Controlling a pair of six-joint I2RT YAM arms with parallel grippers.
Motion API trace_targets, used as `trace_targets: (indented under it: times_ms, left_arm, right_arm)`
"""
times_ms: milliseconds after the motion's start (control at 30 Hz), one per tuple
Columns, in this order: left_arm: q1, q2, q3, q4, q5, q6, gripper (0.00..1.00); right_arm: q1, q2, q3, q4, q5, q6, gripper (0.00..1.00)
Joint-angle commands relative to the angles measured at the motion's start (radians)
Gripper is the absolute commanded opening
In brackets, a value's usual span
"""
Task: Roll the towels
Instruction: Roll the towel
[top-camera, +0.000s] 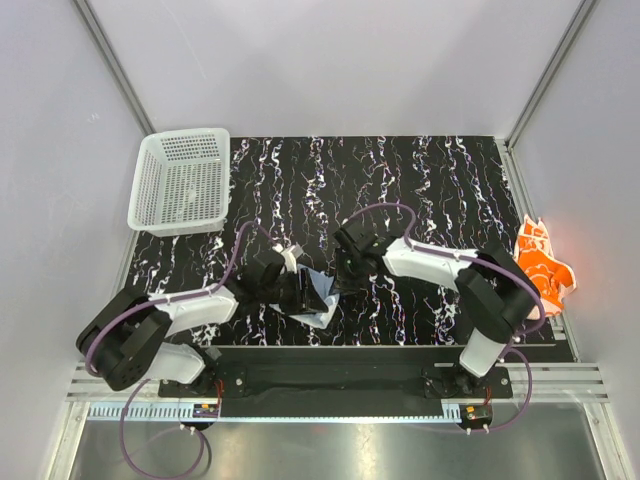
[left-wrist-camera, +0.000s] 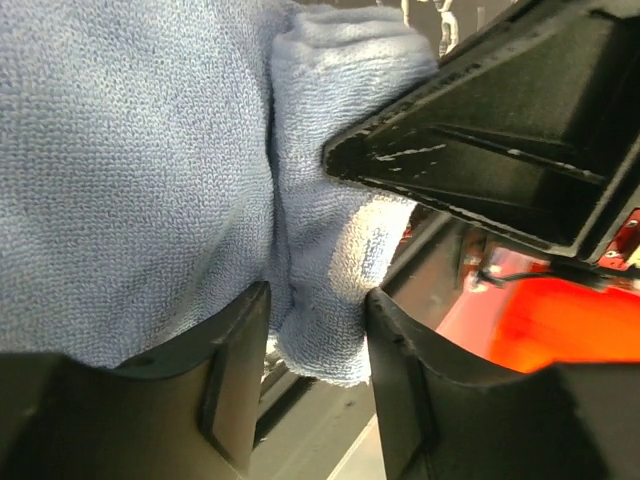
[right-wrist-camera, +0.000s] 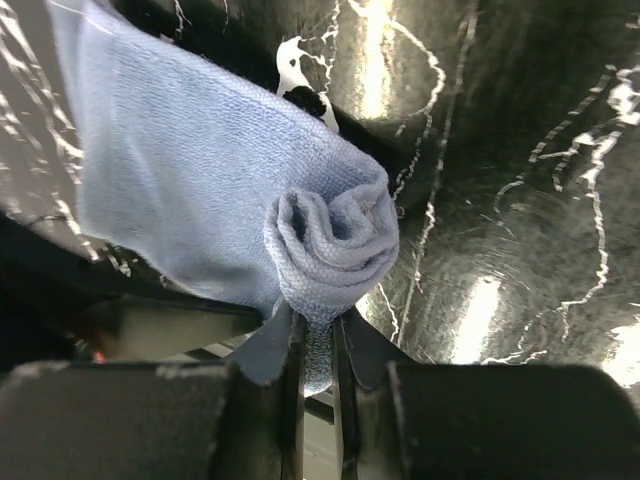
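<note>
The light blue towel (top-camera: 320, 295) is partly rolled at the front centre of the black marbled table. My left gripper (top-camera: 302, 292) is opening around the rolled end of the blue towel (left-wrist-camera: 320, 330); its flat part fills the left of that view. My right gripper (top-camera: 342, 272) is shut on the other end of the roll (right-wrist-camera: 330, 250), whose spiral shows just above the jaws, with the loose flat part stretching up left. The orange flower-print towel (top-camera: 543, 265) lies crumpled at the table's right edge, away from both grippers.
A white perforated basket (top-camera: 182, 182) stands at the back left corner. White walls and metal frame posts close in the table on three sides. The arms' mounting rail (top-camera: 330, 375) runs along the near edge.
</note>
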Motion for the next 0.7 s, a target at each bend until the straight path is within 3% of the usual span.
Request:
trace_targets:
  times_ms: [0, 267, 333, 667]
  left_arm:
    - [-0.038, -0.074, 0.06, -0.128, -0.127, 0.102, 0.49]
    - [-0.214, -0.143, 0.172, -0.312, -0.387, 0.174, 0.53]
    - [-0.268, -0.13, 0.213, -0.356, -0.453, 0.196, 0.6]
    - [-0.431, 0.001, 0.335, -0.51, -0.676, 0.226, 0.61]
  right_arm:
    - [0.031, 0.058, 0.092, -0.139, 0.063, -0.043, 0.02]
    - [0.047, 0.121, 0.166, -0.206, 0.071, -0.054, 0.01]
    - [0.047, 0.128, 0.18, -0.213, 0.071, -0.058, 0.01]
    - [0.047, 0.135, 0.208, -0.235, 0.073, -0.062, 0.01]
